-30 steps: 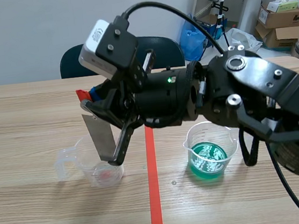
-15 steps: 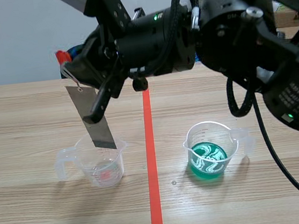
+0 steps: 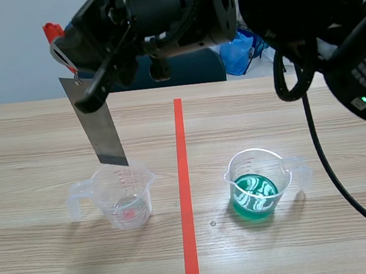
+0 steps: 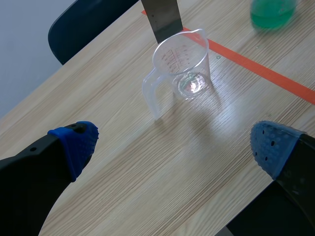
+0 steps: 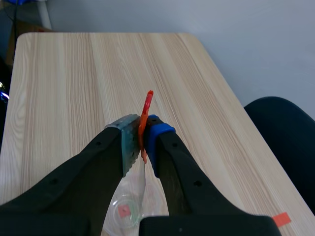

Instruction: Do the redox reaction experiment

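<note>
My right gripper (image 3: pixel 76 62) comes across from the right and hangs high over the table's left half. It is shut on a red clip (image 3: pixel 53 33), and a grey metal strip (image 3: pixel 96 130) dangles from that clip. The strip's lower end hangs at about the rim of a clear beaker (image 3: pixel 120 198) with a little clear liquid. In the right wrist view the gripper (image 5: pixel 141 132) pinches the red clip (image 5: pixel 146 105) above the clear beaker (image 5: pixel 127 211). A second beaker (image 3: pixel 254 185) holds green liquid right of the tape line. My left gripper (image 4: pixel 174 142) is open, short of the clear beaker (image 4: pixel 182 64) and the strip (image 4: pixel 162 17).
A dark blue chair (image 3: pixel 188 67) stands behind the table's far edge. A blue bag (image 3: pixel 241 41) lies on the floor beyond it. The green beaker (image 4: pixel 271 12) is far ahead of the left gripper. My right arm's bulk hangs across the scene's upper right.
My right arm has risen and drawn the clip and strip up and leftward; the strip's end has come up out of the clear beaker to about rim height.
</note>
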{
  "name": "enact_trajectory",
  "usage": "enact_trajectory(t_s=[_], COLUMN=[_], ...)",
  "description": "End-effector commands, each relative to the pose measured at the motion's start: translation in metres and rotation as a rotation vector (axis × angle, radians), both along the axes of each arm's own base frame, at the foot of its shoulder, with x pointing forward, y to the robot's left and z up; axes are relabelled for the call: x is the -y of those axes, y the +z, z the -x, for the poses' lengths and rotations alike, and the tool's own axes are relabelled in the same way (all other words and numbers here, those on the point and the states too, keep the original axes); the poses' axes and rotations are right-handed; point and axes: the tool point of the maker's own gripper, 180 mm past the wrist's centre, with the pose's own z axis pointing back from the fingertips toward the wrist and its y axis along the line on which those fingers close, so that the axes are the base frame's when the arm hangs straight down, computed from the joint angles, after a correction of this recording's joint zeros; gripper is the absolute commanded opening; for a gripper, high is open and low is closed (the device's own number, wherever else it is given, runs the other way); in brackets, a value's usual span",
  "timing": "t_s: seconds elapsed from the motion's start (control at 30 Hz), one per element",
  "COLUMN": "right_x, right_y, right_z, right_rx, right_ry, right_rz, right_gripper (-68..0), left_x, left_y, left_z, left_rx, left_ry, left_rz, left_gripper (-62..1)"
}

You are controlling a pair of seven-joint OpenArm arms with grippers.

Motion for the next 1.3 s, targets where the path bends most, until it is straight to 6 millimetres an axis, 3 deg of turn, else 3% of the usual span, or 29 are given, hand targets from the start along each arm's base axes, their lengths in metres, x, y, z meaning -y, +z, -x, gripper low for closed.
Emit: enact_trajectory(t_s=[0.0,1.27], right_x=[-0.0017,-0.0024], right_y=[0.0163,0.0147], right_z=[-0.0003,0.0031], right_rx=[0.027,-0.012], right_ry=[0.012,0.029], right_rz=[-0.025,-0.02], right_gripper=[-66.9,-66.9], left_x=[0.003,0.003], left_y=[0.0056,0.0057], left_z=[-0.0018,-0.0018], left_rx=[0.019,0.019], left_ry=[-0.006,-0.006], left_rz=[0.015,0.016], left_gripper=[1.4,1.4])
